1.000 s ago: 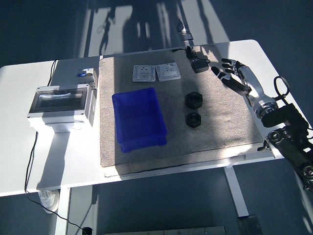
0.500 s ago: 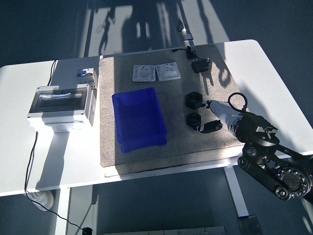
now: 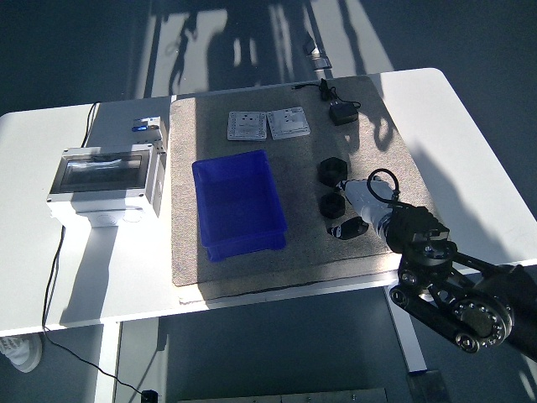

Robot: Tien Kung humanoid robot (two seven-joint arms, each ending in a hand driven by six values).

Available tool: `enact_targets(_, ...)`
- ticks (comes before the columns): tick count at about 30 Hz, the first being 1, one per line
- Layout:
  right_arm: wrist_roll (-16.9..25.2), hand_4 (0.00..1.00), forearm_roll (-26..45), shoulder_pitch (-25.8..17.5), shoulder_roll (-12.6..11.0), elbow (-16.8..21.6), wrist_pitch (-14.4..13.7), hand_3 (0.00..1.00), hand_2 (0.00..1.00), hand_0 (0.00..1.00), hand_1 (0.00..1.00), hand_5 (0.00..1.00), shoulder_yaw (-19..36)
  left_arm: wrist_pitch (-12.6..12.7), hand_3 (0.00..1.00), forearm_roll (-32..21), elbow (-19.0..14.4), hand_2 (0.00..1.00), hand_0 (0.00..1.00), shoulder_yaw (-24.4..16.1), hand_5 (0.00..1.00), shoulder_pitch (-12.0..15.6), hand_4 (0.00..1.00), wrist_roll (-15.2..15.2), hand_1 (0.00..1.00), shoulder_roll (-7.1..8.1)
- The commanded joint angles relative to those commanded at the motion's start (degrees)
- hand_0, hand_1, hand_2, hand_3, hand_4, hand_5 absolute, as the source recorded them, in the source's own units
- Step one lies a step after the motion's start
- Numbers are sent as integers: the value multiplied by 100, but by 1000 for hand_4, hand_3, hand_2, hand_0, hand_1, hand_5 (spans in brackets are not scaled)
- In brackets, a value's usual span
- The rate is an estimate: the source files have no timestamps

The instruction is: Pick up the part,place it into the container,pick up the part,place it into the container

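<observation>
Two black parts lie on the grey mat (image 3: 369, 134). The nearer part (image 3: 331, 204) is just beside the right hand's (image 3: 352, 201) fingertips, touching them or nearly so. The farther part (image 3: 332, 170) sits just beyond the hand, towards the table's far side. The fingers are open, not closed around the nearer part; the thumb (image 3: 349, 227) points out on the hand's near side. The blue container (image 3: 239, 205) stands to the hand's left, a short way past the parts. Well beyond the hand, at the mat's far edge, lie two white plates (image 3: 268, 124) and a black adapter (image 3: 342, 112). Far left of the hand, off the mat, stands a grey enclosure box (image 3: 106, 179) on the white table (image 3: 50, 277).
</observation>
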Motion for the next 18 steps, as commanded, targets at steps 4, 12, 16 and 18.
enact_targets(4, 177, 858, -148, -31, 85, -311, -261, 819, 842, 998, 845, 354, 44, 6, 626, 34, 0, 617, 618, -22, 813, -10, 614, 12, 629, 3)
enact_targets(12, 452, 810, -221, -19, 112, -480, -628, 758, 755, 950, 782, 333, -23, 5, 625, 97, 0, 616, 618, -64, 808, -17, 614, 39, 629, 14)
enact_targets(16, 540, 709, -170, -16, 126, -514, -738, 605, 509, 867, 651, 270, -25, 13, 626, 121, 0, 615, 617, -96, 808, -25, 614, 46, 629, 19)
enact_targets(18, 576, 709, -129, -34, 137, -536, -777, 605, 509, 867, 651, 270, 10, 16, 626, 131, 0, 615, 617, -111, 808, -29, 614, 47, 629, 23)
